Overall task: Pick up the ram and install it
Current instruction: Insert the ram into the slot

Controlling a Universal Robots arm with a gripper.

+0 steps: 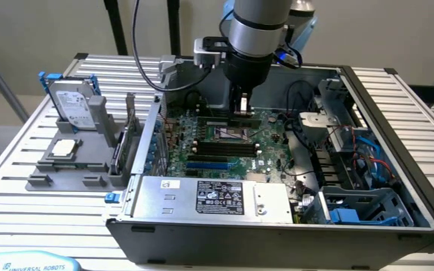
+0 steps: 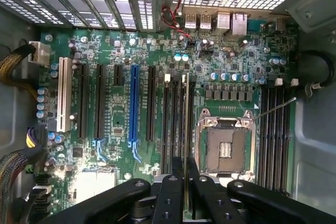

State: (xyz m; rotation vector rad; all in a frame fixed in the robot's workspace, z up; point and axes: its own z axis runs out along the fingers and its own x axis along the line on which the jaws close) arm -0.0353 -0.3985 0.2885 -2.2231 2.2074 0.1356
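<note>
With the jaws clamped on the ram [image 2: 185, 124], edge-on above the black slots [image 2: 168, 119] beside the empty socket [image 2: 227, 145], we should line it up level and parallel so both ends seat evenly.

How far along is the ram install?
Pickup looks done: the gripper is shut on the ram, held edge-on. In hand: the ram is lined up along the black slots beside the empty processor socket. Left: seating; I can't tell whether it is pressed home.
</note>
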